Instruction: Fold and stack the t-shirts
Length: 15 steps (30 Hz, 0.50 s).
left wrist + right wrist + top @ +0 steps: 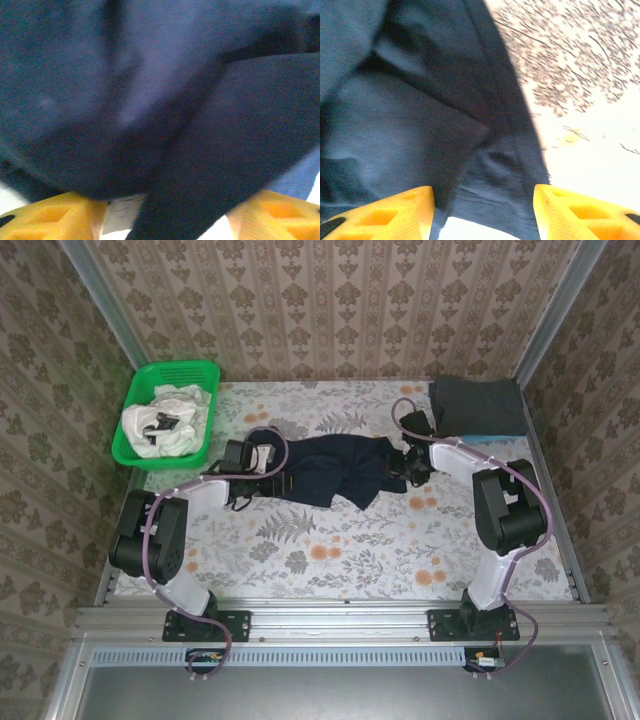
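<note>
A large dark navy t-shirt point(335, 472) lies crumpled across the middle of the table. My left gripper point(280, 472) is at its left edge and my right gripper point(401, 468) at its right edge. In the left wrist view the navy cloth point(150, 100) covers nearly everything, and the left gripper point(165, 222) is open, with a fold running down between its yellow fingers point(55, 217). In the right wrist view the shirt's hem point(490, 200) lies between the wide-apart fingers point(580, 210) of the open right gripper point(485, 217). A folded dark grey shirt point(477, 403) rests on a light blue one point(492, 438) at the back right.
A green lattice basket point(190, 370) at the back left holds white shirts with black marks point(165, 422). The floral tablecloth point(340, 550) is bare in front of the navy shirt. Metal frame posts and patterned walls close in the sides and back.
</note>
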Each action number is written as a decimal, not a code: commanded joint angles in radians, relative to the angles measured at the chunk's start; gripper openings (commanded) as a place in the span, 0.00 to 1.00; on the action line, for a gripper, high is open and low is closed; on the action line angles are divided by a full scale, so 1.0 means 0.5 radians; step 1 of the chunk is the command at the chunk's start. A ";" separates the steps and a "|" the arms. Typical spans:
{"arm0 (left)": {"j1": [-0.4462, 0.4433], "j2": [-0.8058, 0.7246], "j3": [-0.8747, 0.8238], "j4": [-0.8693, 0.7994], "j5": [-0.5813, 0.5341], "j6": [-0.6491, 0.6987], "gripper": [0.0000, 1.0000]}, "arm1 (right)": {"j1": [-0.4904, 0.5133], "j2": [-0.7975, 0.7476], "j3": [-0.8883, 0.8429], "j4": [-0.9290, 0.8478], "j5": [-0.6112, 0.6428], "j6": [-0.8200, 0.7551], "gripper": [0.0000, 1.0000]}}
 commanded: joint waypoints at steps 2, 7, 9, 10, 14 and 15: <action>-0.014 0.014 0.016 0.131 0.284 -0.022 0.45 | -0.047 -0.178 -0.175 0.083 -0.004 0.047 0.54; 0.031 -0.056 0.088 0.065 0.410 -0.080 0.04 | -0.041 -0.151 -0.139 0.222 -0.225 0.058 0.50; 0.058 -0.177 0.144 -0.007 0.447 -0.101 0.00 | -0.040 -0.160 -0.111 0.251 -0.224 0.062 0.50; 0.072 -0.256 0.190 -0.071 0.450 -0.118 0.00 | -0.039 -0.157 -0.083 0.240 -0.204 0.057 0.50; 0.137 -0.569 0.517 -0.528 0.288 -0.129 0.00 | -0.048 -0.090 0.064 0.142 -0.147 0.052 0.51; 0.166 -0.657 0.607 -0.633 0.237 -0.141 0.00 | -0.045 -0.093 0.076 0.154 -0.163 0.061 0.51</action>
